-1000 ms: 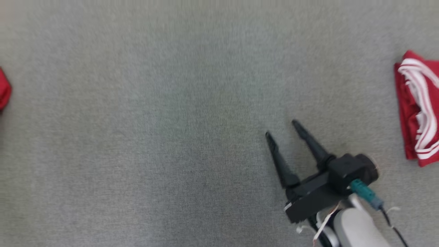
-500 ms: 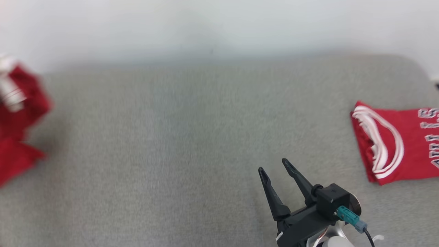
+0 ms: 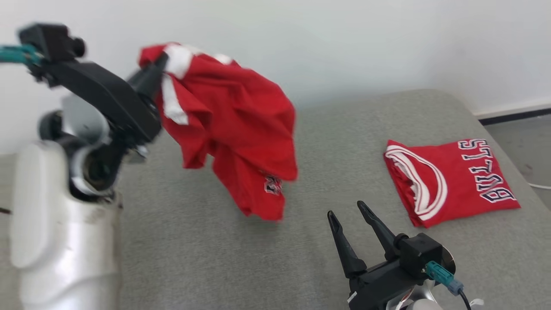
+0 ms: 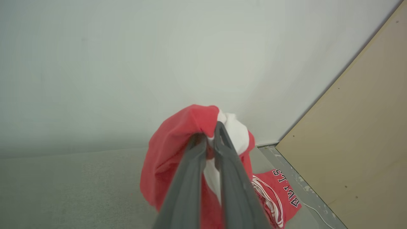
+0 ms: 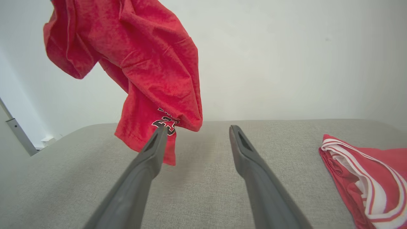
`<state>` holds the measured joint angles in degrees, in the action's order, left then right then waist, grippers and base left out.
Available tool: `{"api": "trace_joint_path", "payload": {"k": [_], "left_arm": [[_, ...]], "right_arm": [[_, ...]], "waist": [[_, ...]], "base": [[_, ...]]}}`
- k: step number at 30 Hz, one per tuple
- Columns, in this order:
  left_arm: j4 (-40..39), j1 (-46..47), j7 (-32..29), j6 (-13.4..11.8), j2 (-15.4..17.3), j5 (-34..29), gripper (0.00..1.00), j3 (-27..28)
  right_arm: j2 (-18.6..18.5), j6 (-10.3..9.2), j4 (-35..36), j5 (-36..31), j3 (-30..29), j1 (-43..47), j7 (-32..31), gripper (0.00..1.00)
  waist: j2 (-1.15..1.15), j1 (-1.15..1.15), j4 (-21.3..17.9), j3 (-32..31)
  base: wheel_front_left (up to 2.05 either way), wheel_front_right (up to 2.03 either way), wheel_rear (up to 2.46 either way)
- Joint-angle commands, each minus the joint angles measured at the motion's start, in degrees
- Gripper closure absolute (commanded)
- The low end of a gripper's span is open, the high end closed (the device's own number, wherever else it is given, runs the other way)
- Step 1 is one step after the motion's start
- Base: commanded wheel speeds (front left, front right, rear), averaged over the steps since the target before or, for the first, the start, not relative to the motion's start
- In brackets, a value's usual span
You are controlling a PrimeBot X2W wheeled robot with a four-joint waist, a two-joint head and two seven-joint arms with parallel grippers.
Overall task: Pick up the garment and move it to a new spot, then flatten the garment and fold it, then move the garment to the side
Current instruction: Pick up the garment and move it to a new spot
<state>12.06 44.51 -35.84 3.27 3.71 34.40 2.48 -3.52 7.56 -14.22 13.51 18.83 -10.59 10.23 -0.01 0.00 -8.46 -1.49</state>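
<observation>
A crumpled red garment (image 3: 232, 125) with white trim hangs in the air above the grey padded surface (image 3: 206, 258). My left gripper (image 3: 158, 66) is raised at the upper left and shut on the garment's top edge. In the left wrist view the fingers (image 4: 219, 140) pinch red and white cloth of the garment (image 4: 175, 143). My right gripper (image 3: 345, 209) stands open low at the front right, empty. In the right wrist view the garment (image 5: 152, 70) dangles just beyond the right gripper (image 5: 198, 128), its hem near the left fingertip.
A folded red jersey (image 3: 452, 181) lettered BULLS lies flat on the surface at the right, also seen as the folded jersey (image 5: 365, 178) and the folded jersey (image 4: 279, 194). A white wall stands behind. Floor (image 3: 525, 142) and a tan board (image 4: 359, 143) lie beyond the right edge.
The head camera has tilted up. My left arm has come into view from the left, carrying the garment up over the surface. The right gripper has stayed open.
</observation>
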Motion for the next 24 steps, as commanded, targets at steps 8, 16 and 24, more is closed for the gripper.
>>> {"api": "trace_joint_path", "payload": {"k": [8,16,24], "left_arm": [[6.4,-12.0,9.8,-1.1,-0.8,3.7,1.0,-7.9],[18.0,-19.9,18.5,-4.6,-0.8,-0.7,1.0,-15.4],[19.2,-21.8,28.4,-4.2,-0.8,0.4,0.0,-19.7]], "right_arm": [[0.0,-0.16,1.1,-0.6,-0.3,0.9,-0.5,0.0],[-0.1,-0.16,2.3,-1.2,-1.8,1.7,-1.1,0.0],[0.1,-0.16,2.8,-1.1,-3.0,3.1,-1.4,0.0]], "waist": [[0.01,0.0,-4.3,1.6],[0.01,0.0,-3.5,2.5],[0.01,0.0,0.1,1.4]], "base": [[0.0,0.0,0.0],[0.0,0.0,0.0],[0.0,0.0,0.0]]}}
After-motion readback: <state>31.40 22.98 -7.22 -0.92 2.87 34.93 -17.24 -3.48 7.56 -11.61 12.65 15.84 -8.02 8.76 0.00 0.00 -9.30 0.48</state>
